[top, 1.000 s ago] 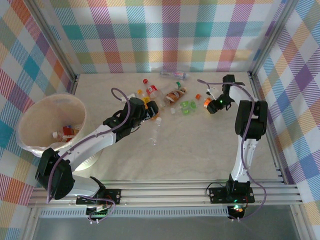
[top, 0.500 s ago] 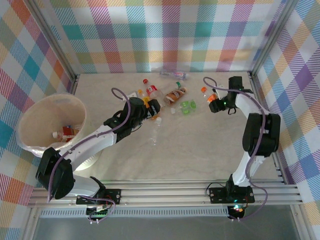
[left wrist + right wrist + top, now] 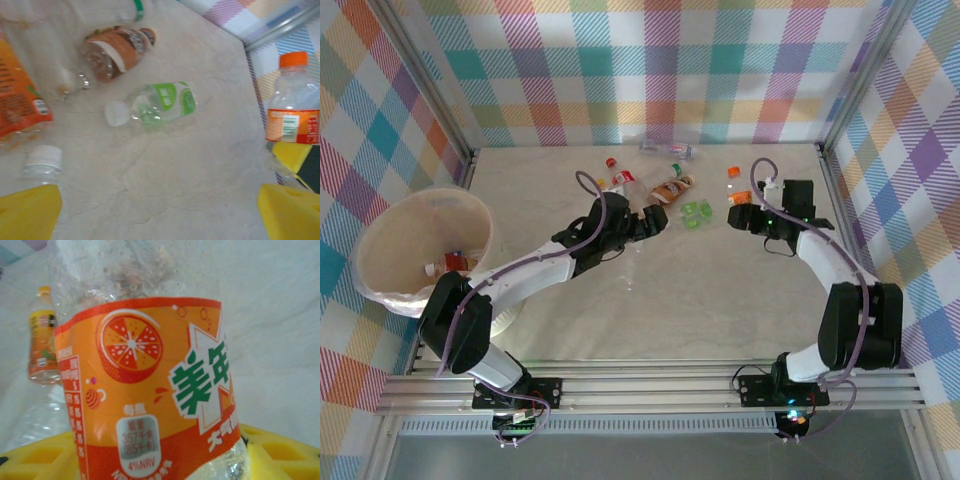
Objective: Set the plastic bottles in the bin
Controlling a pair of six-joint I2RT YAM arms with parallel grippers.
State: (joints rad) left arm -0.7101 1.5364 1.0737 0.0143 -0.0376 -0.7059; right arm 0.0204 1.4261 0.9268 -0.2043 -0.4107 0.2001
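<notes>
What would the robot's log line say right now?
left gripper: open, empty | right gripper: shut on orange-label bottle | bin: bottles inside

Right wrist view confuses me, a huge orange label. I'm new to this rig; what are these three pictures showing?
These are two table-mounted arms with two-finger grippers. The top picture looks down from above and behind them; the others come from cameras on each wrist. That label is an orange-labelled bottle clamped between the yellow fingers of the right gripper. The left gripper is open and empty, above loose bottles lying on the table, including a green-labelled bottle. The white bin at the left holds at least one bottle.
</notes>
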